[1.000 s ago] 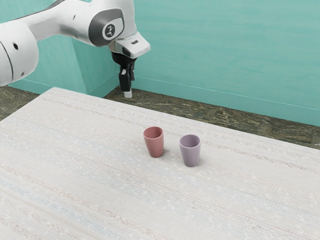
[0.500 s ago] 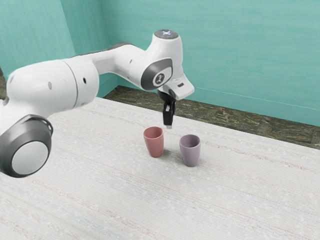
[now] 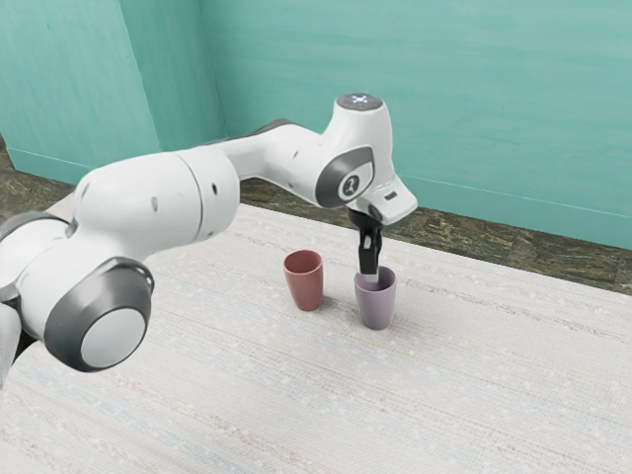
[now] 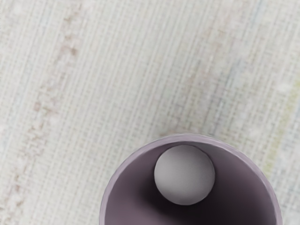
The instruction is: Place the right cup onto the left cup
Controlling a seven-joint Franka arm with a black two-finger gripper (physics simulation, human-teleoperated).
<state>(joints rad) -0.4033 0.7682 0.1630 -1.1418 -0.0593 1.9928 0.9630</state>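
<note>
Exterior view, gripper: the gripper points down, its tip at the mauve cup's mouth; whether it is apart or together I cannot tell, nor whether it touches the cup
Mauve cup: the mauve cup stands upright on the table, right under the gripper
Mauve cup's look: dusty greyish purple, smooth and plain, handleless, round, wider at the mouth than at the foot, with a thin rim and a darker inside
Red cup: the red cup stands upright near the gripper, toward the exterior view's left, apart from the mauve cup; muted brick red, same tapered shape, open mouth up
Table: the table lies below the gripper, whitish, with faint woven-looking stripes
Arm: the arm, white with grey joints, reaches to the gripper from the exterior view's left
Wall: the wall stands beyond the gripper, teal
Floor: the floor shows between table and wall, dark and mottled
Wrist view, mauve cup: under the gripper, mouth up, its rim a thin, paler, even curve around a shadowed purple hollow
Inside the mauve cup: a pale grey disc, smooth and round, ringed by the darker walls
Table by the mauve cup: off-white weave with a brownish streak and a yellowish one
</note>
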